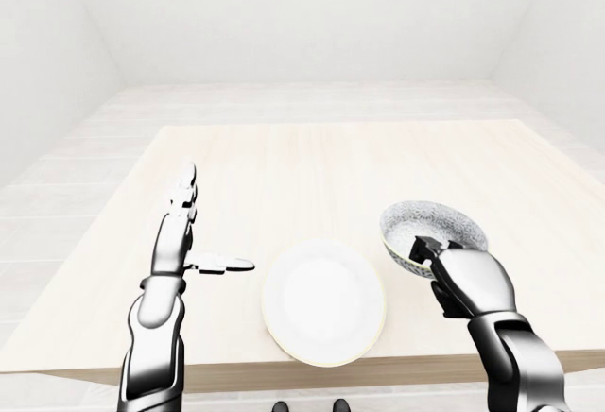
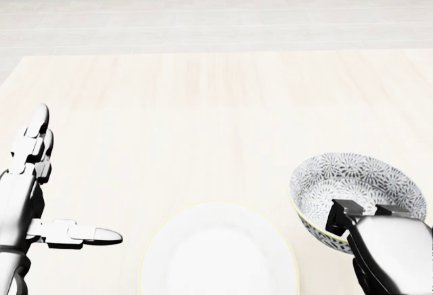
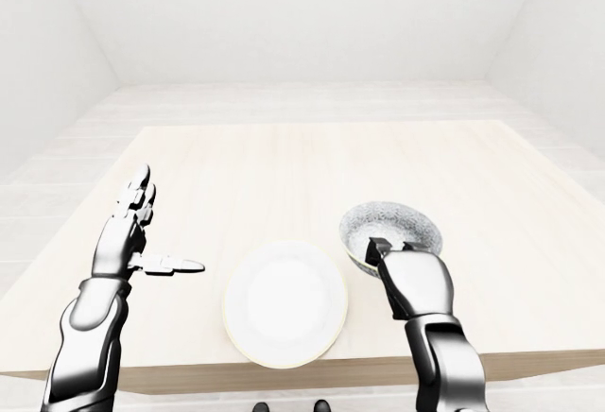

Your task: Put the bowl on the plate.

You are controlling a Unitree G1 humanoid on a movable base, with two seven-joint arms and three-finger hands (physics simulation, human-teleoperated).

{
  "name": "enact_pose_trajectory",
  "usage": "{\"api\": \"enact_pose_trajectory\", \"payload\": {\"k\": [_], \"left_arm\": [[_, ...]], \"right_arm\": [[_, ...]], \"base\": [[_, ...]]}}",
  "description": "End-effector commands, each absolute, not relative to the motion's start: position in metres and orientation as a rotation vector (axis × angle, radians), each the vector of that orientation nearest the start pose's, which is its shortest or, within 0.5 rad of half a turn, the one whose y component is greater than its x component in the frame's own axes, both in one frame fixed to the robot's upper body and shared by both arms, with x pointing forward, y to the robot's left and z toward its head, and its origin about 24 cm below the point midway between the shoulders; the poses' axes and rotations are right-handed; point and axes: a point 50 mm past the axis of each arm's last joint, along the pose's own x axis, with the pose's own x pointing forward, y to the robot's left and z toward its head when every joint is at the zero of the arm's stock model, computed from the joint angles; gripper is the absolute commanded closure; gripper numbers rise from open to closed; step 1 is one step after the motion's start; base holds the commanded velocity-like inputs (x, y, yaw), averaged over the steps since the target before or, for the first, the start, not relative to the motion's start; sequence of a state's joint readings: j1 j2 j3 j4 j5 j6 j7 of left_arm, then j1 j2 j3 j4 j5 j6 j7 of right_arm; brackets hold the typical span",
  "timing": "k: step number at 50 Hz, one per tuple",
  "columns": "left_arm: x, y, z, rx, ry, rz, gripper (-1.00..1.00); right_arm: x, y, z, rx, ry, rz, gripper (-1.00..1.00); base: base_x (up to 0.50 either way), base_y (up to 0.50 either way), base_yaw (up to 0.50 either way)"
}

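We see a pale wooden table [image 1: 312, 162] in a plain white room, with the task's two things lying near its near edge. The white plate [image 1: 323, 302] sits flat on the table, close to the near edge and roughly in the middle of our view. Just to its right is the bowl [image 2: 357, 197], white with a dark speckled pattern, and it is not on the plate.

Our right hand [image 2: 369, 219] comes in from the lower right. Its dark fingertips [image 2: 348, 210] hook over the near rim of the bowl, so the hand grips the bowl by that rim. In the head view the bowl looks tipped a little, its near edge higher at the fingers; we cannot tell whether its base touches the table.

Our left hand [image 1: 184, 232] is over the table to the left of the plate, well apart from the bowl. It is open and holds nothing: the fingers [image 2: 32, 141] stretch straight toward the far side, and the thumb [image 2: 84, 233] sticks out to the right, pointing at the plate without touching it.
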State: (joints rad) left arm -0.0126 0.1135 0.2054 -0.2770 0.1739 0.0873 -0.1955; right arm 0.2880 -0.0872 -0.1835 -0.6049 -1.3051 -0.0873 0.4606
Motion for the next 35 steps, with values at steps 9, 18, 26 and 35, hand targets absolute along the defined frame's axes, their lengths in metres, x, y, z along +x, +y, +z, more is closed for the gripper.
{"api": "enact_pose_trajectory", "payload": {"k": [9,18,26,35], "left_arm": [[0.249,0.205,0.107,0.322,-0.171,0.03,-1.0],[0.248,0.205,0.105,0.322,-0.164,0.032,-1.0],[0.246,0.206,0.105,0.326,-0.165,0.034,-1.0],[0.245,0.206,0.106,0.326,-0.17,0.037,-1.0]], "right_arm": [[0.184,-0.174,0.12,-1.527,-0.016,0.013,0.61],[0.183,-0.161,0.111,-1.535,-0.055,0.037,0.6],[0.185,-0.147,0.108,-1.535,-0.116,0.08,0.6],[0.181,-0.134,0.098,-1.539,-0.148,0.139,0.6]], "base": [[0.0,0.0,0.0],[0.0,0.0,0.0],[0.0,0.0,0.0],[0.0,0.0,0.0]]}}
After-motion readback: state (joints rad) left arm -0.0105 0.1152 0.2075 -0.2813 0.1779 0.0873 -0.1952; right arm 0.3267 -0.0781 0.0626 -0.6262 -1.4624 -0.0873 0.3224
